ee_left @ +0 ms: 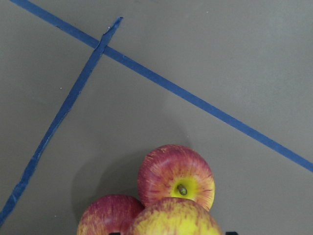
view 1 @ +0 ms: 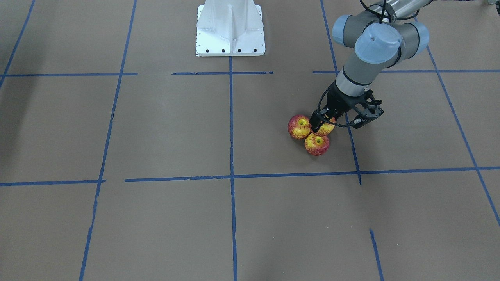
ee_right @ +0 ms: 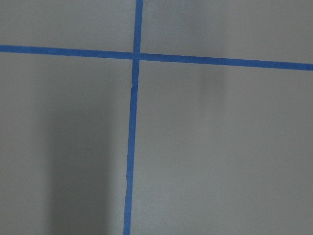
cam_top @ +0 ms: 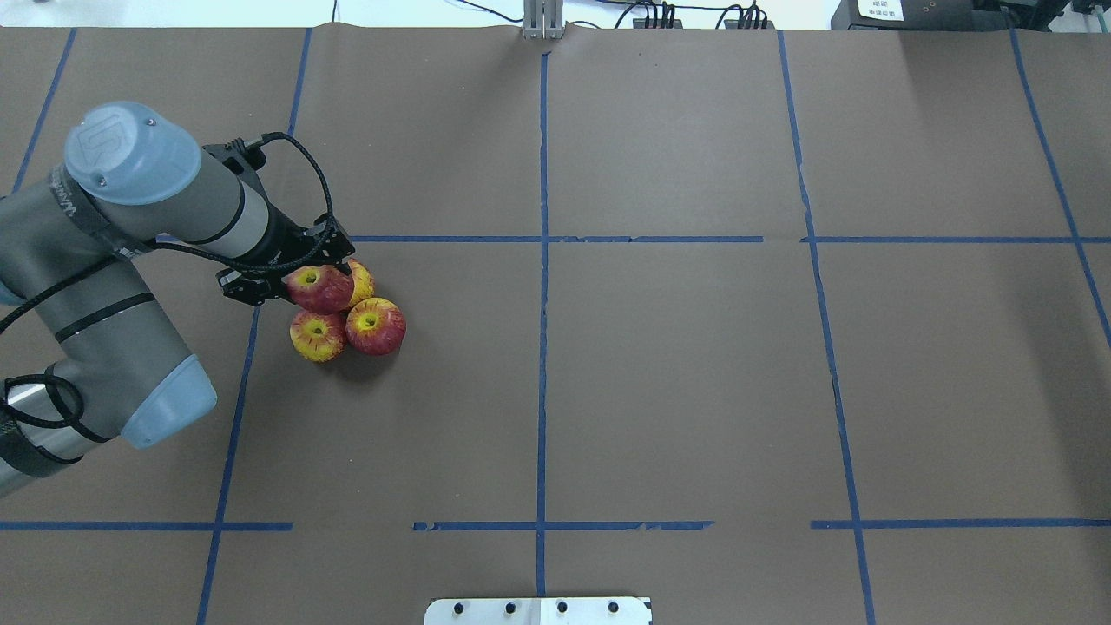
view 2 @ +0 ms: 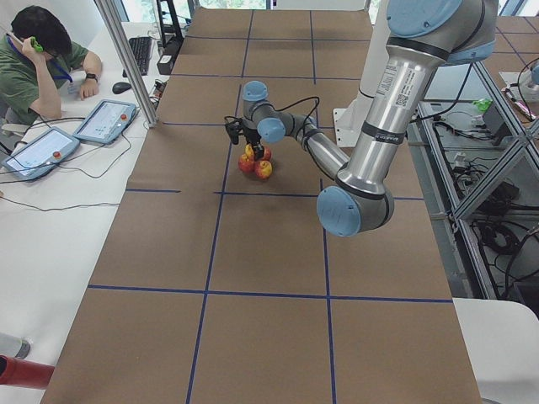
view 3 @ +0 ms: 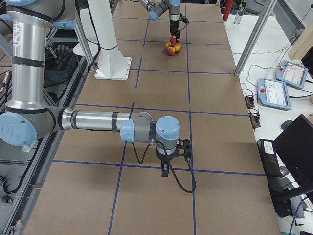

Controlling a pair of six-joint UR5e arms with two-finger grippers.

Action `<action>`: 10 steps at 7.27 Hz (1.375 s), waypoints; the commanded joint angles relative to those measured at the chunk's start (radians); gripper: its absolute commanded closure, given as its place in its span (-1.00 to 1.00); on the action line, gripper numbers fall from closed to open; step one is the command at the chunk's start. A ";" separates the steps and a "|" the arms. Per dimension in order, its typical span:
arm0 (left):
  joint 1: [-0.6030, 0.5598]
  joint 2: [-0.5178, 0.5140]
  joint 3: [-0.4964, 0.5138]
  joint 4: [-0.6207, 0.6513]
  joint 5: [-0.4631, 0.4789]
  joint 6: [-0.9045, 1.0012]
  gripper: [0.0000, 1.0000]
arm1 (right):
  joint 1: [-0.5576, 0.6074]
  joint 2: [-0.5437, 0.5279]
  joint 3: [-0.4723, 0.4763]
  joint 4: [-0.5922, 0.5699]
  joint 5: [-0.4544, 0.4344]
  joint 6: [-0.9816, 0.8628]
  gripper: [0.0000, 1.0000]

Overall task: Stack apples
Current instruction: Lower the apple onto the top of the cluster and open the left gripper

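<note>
Four red-and-yellow apples sit in one cluster on the brown table. Three rest on the table: one (cam_top: 317,337), one (cam_top: 376,326) and one half hidden behind (cam_top: 361,279). Two of them also show in the front-facing view (view 1: 299,126), (view 1: 316,144). The fourth apple (cam_top: 321,289) sits on top of them, between the fingers of my left gripper (cam_top: 299,276). In the left wrist view it fills the bottom edge (ee_left: 173,220) above two lower apples (ee_left: 176,176). My right gripper (view 3: 168,169) hangs over bare table far away; it is open.
The white robot base plate (view 1: 230,31) stands at the table's middle edge. Blue tape lines (cam_top: 542,347) divide the brown surface. An operator (view 2: 42,59) sits with tablets (view 2: 105,119) beyond the table's side.
</note>
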 commanded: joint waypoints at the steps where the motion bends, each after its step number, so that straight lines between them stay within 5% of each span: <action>1: 0.012 0.000 0.003 -0.001 0.001 -0.002 0.86 | 0.000 0.000 0.000 0.000 0.000 0.000 -1.00; 3: 0.016 0.000 0.003 -0.001 0.001 -0.002 0.62 | 0.000 0.000 0.000 0.000 0.000 0.000 -1.00; 8: 0.016 0.001 0.003 -0.001 0.001 0.003 -0.88 | 0.000 0.000 0.000 0.000 0.000 0.000 -1.00; 10: 0.016 0.001 -0.006 0.000 0.001 -0.002 -1.00 | 0.000 0.000 0.000 0.000 0.000 0.000 -1.00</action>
